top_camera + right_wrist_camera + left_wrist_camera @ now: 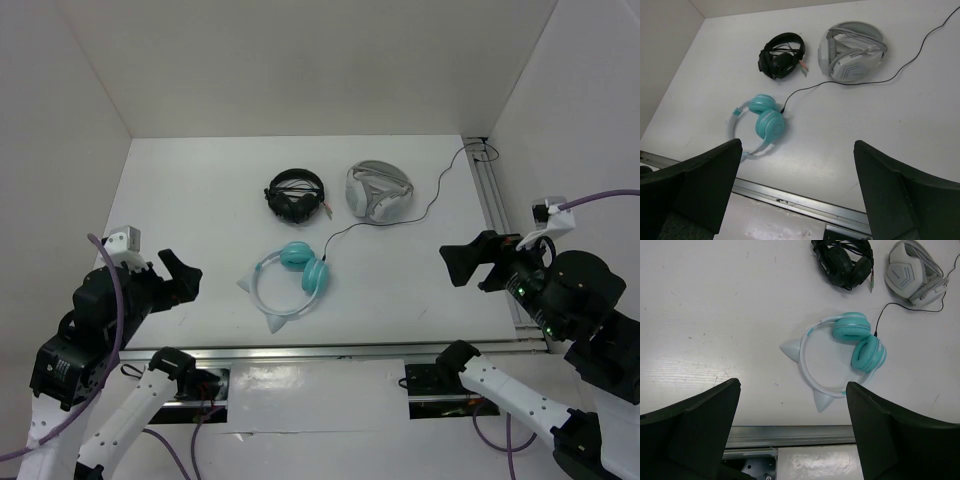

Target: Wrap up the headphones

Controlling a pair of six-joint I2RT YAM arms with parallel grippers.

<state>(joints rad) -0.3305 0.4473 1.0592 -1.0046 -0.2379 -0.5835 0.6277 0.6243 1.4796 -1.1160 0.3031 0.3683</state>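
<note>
The teal headphones lie flat on the white table near its front middle, ear cups folded together, the pale headband with cat-ear points curving to the front left. They also show in the left wrist view and the right wrist view. Their thin black cable runs from the cups back right to the far right corner. My left gripper hangs open and empty at the left, above the table's front edge. My right gripper hangs open and empty at the right. Neither touches the headphones.
All-black headphones lie behind the teal pair. Grey-white headphones lie to their right, with the cable passing just in front. A metal rail runs along the table's front edge and another along the right side. White walls enclose the table.
</note>
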